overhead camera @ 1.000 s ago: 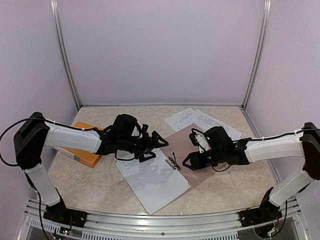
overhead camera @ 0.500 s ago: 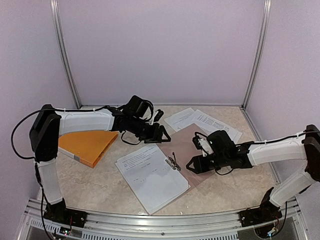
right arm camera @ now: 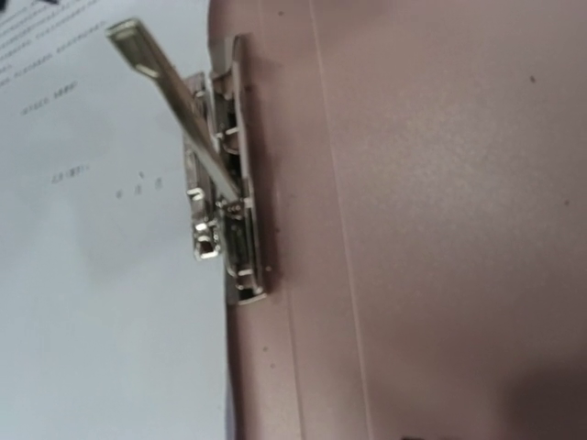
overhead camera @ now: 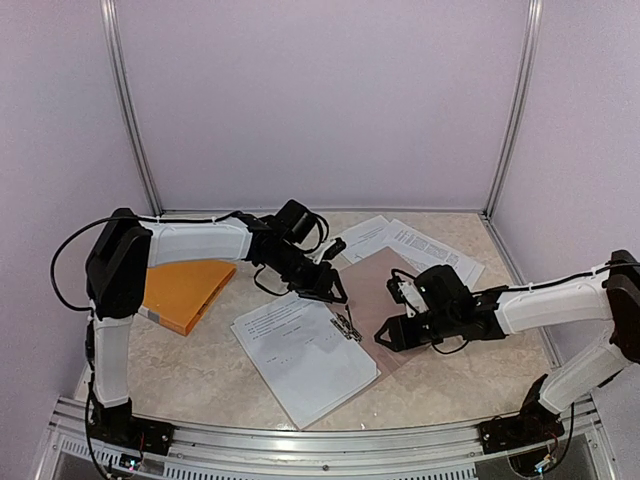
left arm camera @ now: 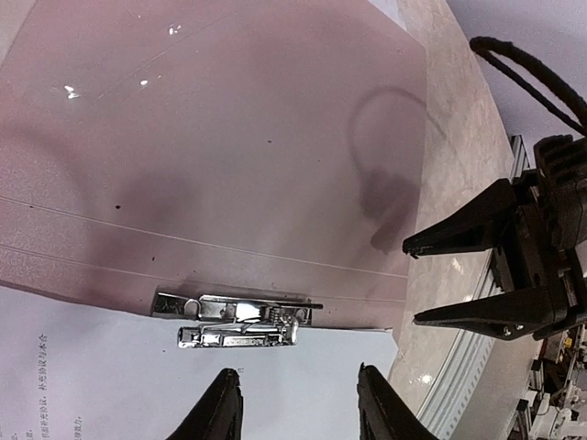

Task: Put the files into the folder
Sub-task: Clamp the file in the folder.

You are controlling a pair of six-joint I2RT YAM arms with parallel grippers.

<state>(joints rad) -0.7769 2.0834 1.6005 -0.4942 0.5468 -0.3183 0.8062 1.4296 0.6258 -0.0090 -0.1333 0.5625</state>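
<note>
Progress (partial): one printed sheet [overhead camera: 305,355] lies flat on the left half of the open pinkish folder [overhead camera: 372,295], which is spread on the table [overhead camera: 200,370]. Its inner edge meets the metal clip [right arm camera: 225,211] at the spine, and the clip's lever stands raised, so you should judge this sheet as placed but not clamped. The other files [overhead camera: 410,240] lie fanned at the far right of the table, outside the folder, touching or just beside its far corner (which one cannot be told). They are what you have left to move.

The filed sheet's long axis runs parallel to the spine, diagonally from far left to near right, with printed lines at its far end. The loose files have their long axes running diagonally, from far left to near right.

The left fingers [left arm camera: 223,411] hover above the clip, apart and holding nothing. The right fingers [left arm camera: 477,313], over the folder's right half, are likewise parted and empty. An orange binder [overhead camera: 185,290] lies at the left, apart from the work.
</note>
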